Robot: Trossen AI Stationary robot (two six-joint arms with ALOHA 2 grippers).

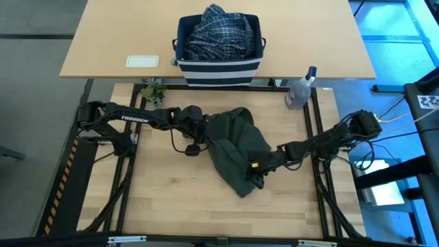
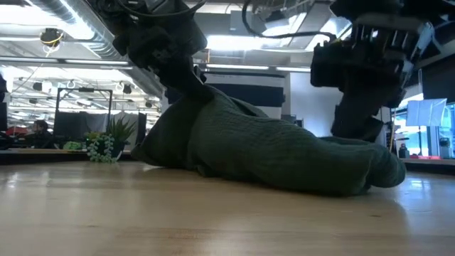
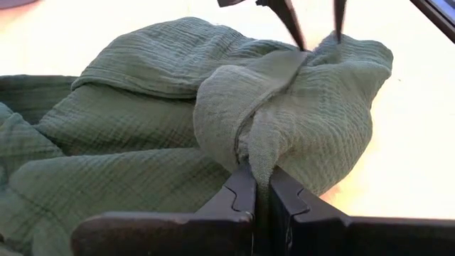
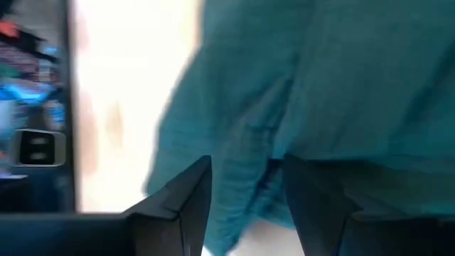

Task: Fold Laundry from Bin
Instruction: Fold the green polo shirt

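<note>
A dark olive-green garment [image 1: 233,147] lies bunched in the middle of the table. My left gripper [image 1: 204,132] is shut on its left part and holds that part raised [image 2: 188,96]. The rest of the garment rests on the wood. At the garment's near right end, my right gripper [image 1: 257,173] is open. Its fingers [image 4: 192,195] stand on either side of a ridge of cloth [image 4: 245,178]. The bin [image 1: 219,65] stands on the far table, and a blue-and-white plaid shirt [image 1: 218,31] is heaped in it. My left gripper pinches a gathered fold of the garment [image 3: 259,160] between its two fingers, several layers bunched together. The fingers slant down from the table's left. The pinched part is lifted and the cloth slopes down from it onto the table. My right gripper has cloth between its open fingers; I cannot tell whether they touch it.
A clear spray bottle [image 1: 300,92] stands at the far right of the work table. A small plant [image 1: 154,92] stands at the far left. A white flat object [image 1: 142,61] lies on the far table left of the bin. Bare wood stretches along the near edge [image 1: 206,213].
</note>
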